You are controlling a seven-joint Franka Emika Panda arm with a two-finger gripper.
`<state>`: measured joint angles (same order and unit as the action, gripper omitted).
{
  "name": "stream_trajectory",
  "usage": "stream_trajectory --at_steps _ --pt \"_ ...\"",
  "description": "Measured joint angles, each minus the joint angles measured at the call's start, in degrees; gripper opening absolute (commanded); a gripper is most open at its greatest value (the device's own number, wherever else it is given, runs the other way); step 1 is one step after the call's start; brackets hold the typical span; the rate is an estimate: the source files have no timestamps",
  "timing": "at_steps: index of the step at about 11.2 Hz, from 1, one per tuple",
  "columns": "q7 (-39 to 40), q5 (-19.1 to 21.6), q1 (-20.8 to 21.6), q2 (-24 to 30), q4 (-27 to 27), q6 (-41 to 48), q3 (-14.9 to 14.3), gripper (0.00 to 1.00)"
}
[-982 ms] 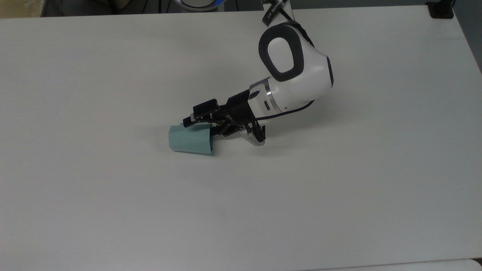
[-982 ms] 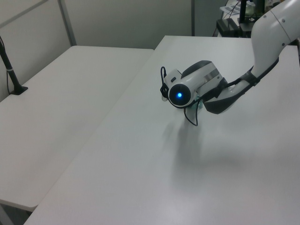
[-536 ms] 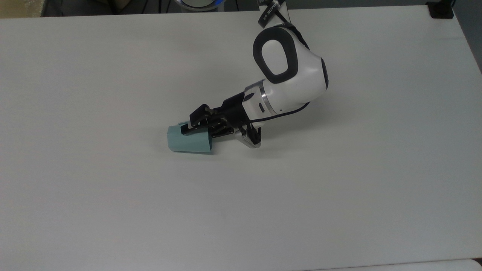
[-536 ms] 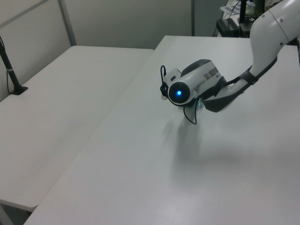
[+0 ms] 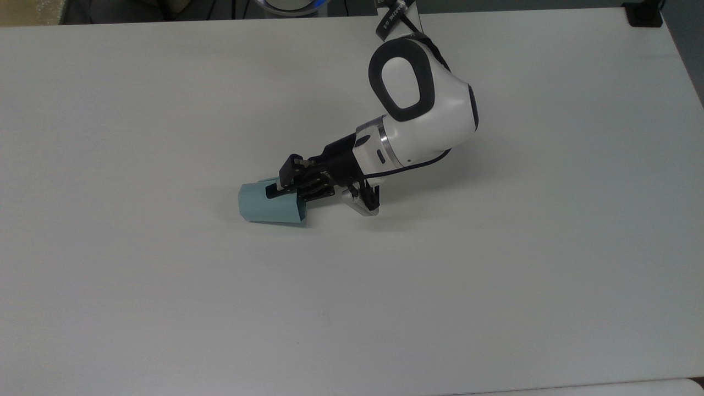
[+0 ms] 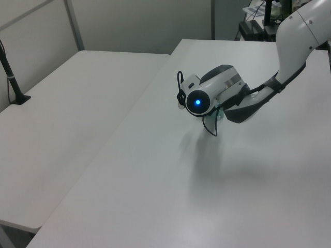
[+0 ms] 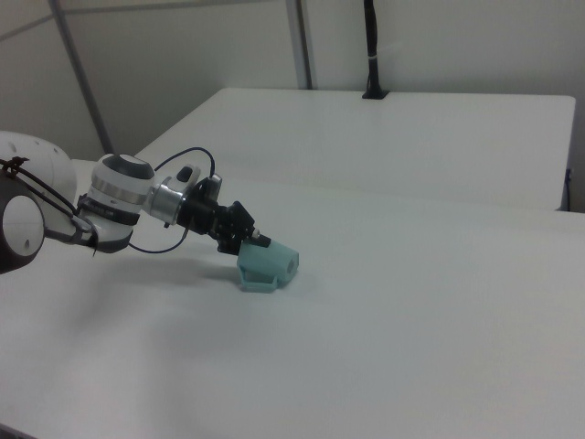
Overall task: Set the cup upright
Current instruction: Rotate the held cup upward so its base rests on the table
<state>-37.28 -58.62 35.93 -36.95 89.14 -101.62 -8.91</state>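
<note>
Fingers (image 5: pixel 278 190) now closed on cup (image 5: pixel 268 204), nudged toward top view's left.

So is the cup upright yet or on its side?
On its side: the cup lies lengthwise on the table, the gripper at its wider end.

The cup (image 5: pixel 268 205) (image 7: pixel 267 263) is small, pale teal-blue and matte, with flat faceted sides. It lies tipped on its side on the white table, near the middle of the surface. In the top view its wider mouth end points toward the top view's right and its narrower base toward the top view's left. In the right view a flat angular part of the cup rests against the tabletop beneath the body.
</note>
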Motion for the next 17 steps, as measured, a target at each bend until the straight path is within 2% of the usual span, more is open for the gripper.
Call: stream_trajectory --at_steps 2,3,4,6,7,9,11,12,13,15,17 --pt "-0.27 1.60 -0.16 0.67 -0.28 -0.03 -0.02 0.00" --pt "-0.46 4.78 -0.42 2.27 -0.53 -0.13 -0.03 0.00" --pt "-0.57 8.91 -0.98 5.18 -0.70 -0.16 -0.08 0.00" --pt "0.21 19.70 -3.62 13.73 0.75 -0.32 -0.15 0.00" --pt "0.84 23.89 -5.35 18.99 4.10 -2.19 -0.17 0.00" --pt "1.13 31.44 -9.01 29.34 14.16 -7.52 -0.30 0.00" --pt "5.29 41.14 -13.15 36.30 24.37 -15.30 -1.01 0.00" --pt "7.41 44.07 -14.16 37.80 27.81 -18.94 -2.04 0.00" --pt "10.68 47.58 -14.95 39.33 32.48 -23.89 -4.50 0.00" --pt "16.19 53.97 -15.43 40.22 37.61 -29.08 -8.46 0.00" --pt "17.61 55.86 -15.28 40.21 39.48 -31.31 -8.91 0.00"
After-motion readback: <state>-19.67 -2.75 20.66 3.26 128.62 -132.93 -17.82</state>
